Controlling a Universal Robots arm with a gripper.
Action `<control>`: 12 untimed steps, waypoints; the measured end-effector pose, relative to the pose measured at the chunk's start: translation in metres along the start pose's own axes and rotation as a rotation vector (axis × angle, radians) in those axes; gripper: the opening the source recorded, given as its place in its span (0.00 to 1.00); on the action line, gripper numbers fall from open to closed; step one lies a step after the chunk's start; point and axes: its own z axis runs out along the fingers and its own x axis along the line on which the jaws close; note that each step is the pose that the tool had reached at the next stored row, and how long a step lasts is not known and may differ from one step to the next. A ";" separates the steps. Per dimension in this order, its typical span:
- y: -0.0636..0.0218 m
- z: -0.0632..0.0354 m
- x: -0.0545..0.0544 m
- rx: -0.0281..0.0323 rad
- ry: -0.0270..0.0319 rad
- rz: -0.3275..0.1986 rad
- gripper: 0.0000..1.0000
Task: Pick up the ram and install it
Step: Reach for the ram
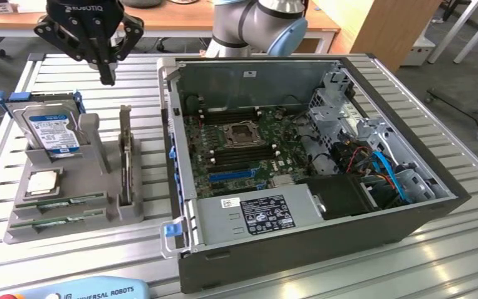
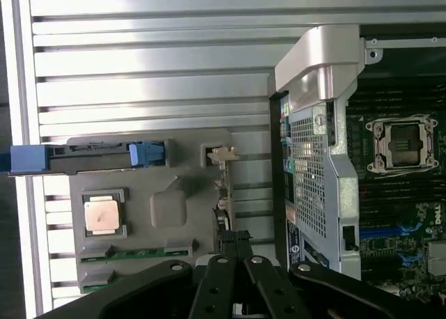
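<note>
Gripper (image 1: 106, 78): clenched shut, with nothing between the jaws. Hangs in the air over the slatted table (image 1: 438, 261), to the exterior view's left of the computer case (image 1: 305, 249) and well above the grey holder (image 1: 23, 233). Touches nothing.
Gripper in the wrist view (image 2: 233, 244): pressed-together black fingertips, in line with one end of the expansion card and apart from it.
Expansion card: stands on its long edge in the holder, kept upright between grey posts, on the holder's side nearest to the case. Seen edge-on from above in the wrist view (image 2: 221, 193).
Hard drive (image 1: 52, 128): stands upright in a blue carrier at the far end of the holder, with the blue-white label facing forward.
Processor (image 1: 42, 182): square and silver, lies flat in a recess of the holder, in front of the hard drive.
Ram: two green boards, lying in the front slots of the holder, one behind the other. Not yet picked up.
Computer case: lies on its side on the table, open on top, with the motherboard visible inside.
Socket (image 1: 243, 134): square metal frame in the middle of the motherboard, with long dark slots on both sides.
Power supply (image 1: 256, 215): grey box with a label, at the near end of the case.
Teach pendant (image 1: 89, 289): at the near edge of the table, partly cut off.
</note>
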 end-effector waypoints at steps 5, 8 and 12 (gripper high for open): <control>-0.0004 -0.0004 0.014 -0.0001 -0.0007 0.000 0.10; -0.0007 -0.0007 0.023 -0.0001 -0.0010 0.000 0.10; -0.0009 -0.0010 0.034 -0.0002 -0.0015 0.000 0.10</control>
